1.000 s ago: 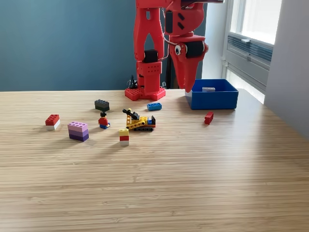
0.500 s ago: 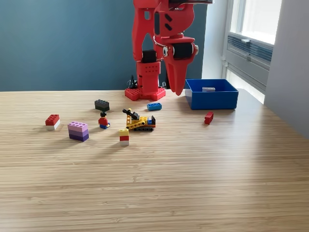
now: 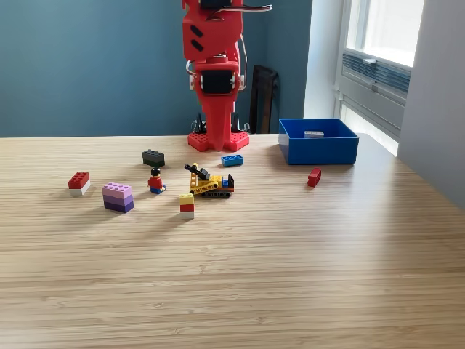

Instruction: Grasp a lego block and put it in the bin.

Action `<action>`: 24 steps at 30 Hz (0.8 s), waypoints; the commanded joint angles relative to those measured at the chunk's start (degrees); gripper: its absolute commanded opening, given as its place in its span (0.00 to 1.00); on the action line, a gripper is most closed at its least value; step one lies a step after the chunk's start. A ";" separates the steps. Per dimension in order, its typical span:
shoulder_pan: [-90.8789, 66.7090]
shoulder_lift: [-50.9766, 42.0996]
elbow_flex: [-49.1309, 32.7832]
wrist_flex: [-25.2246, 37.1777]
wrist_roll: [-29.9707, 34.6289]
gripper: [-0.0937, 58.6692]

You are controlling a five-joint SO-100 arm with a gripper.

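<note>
The blue bin stands at the back on the exterior view's right, with a small grey piece lying inside. Loose lego lies across the table: a blue brick, a black brick, a red brick, a red-and-white brick, a purple block and a yellow-red-white stack. My red gripper hangs point-down in front of the arm's base, just behind the blue brick. Its jaws look shut, with nothing between them.
A minifigure and a small yellow vehicle sit mid-table. The red robot base is at the back centre. A white wall edge and a window bound the exterior view's right side.
The arm has swung from beside the bin toward the exterior view's left, and the gripper now hangs in front of its base. No brick has moved.
</note>
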 commanded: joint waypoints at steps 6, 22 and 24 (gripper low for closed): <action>10.11 5.54 0.44 -1.23 0.44 0.16; 20.30 6.15 6.86 -1.05 -2.55 0.16; 21.27 6.42 7.91 -0.79 -2.72 0.16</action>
